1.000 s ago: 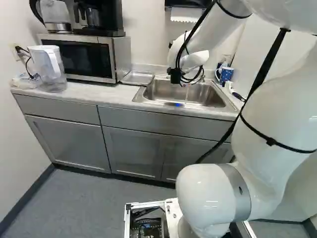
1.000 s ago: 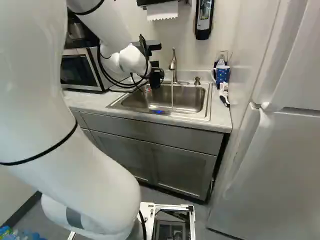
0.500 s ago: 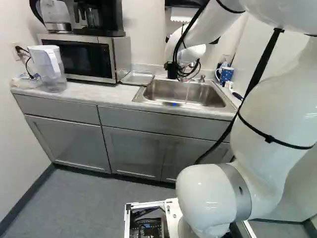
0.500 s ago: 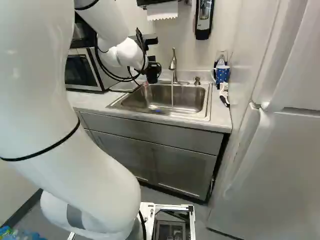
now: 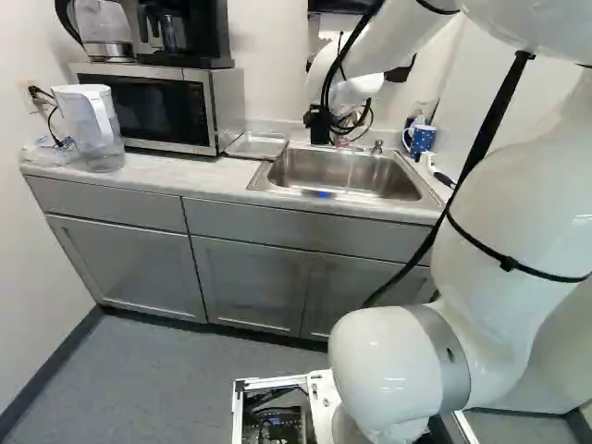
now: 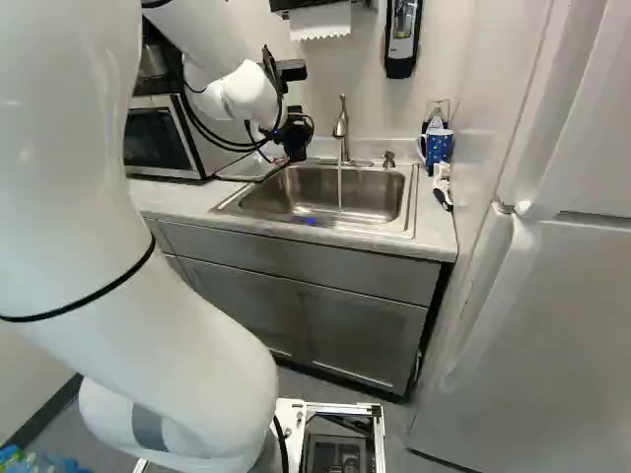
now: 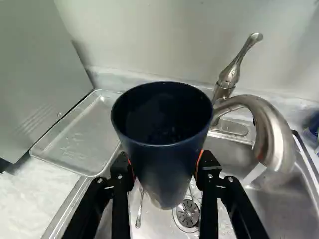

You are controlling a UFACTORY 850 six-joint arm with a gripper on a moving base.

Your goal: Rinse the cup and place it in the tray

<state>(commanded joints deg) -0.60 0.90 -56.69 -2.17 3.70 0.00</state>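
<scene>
A robot's black pincer (image 6: pixel 296 148) grips a dark blue cup (image 7: pixel 162 144) over the steel sink (image 6: pixel 370 222) of a kitchenette, its orange pads (image 7: pixel 200 162) pressed to opposite sides. Seen from the wrist, the cup's open mouth faces the camera and its base points down into the basin, near the drain (image 7: pixel 188 213); its exact tilt cannot be told.

With the sink as the clock's center and twelve at the back wall, the metal tray (image 7: pixel 75 144) lies at ten o'clock on the tabletop (image 5: pixel 185 173), just beside the microwave (image 5: pixel 157 109), whose side rises along the tray's edge. The sink's raised rim runs between basin and tray. A faucet (image 7: pixel 271 137) stands at twelve, water streaming from its spout, which arches beside the cup toward three. A spoon (image 7: pixel 139 211) lies in the basin.

At nine o'clock, past the microwave, sits a clear pitcher (image 5: pixel 97 134); a coffee maker (image 5: pixel 190 37) and a kettle (image 5: pixel 104 32) stand atop the microwave. A dotted blue mug (image 6: pixel 439 147) occupies two o'clock, near the wall, with a white-and-dark utensil (image 6: pixel 443 187) nearer the front. A tall refrigerator (image 6: pixel 552 315) closes off four o'clock, while a black dispenser (image 6: pixel 402 39) hangs on the wall at one.
</scene>
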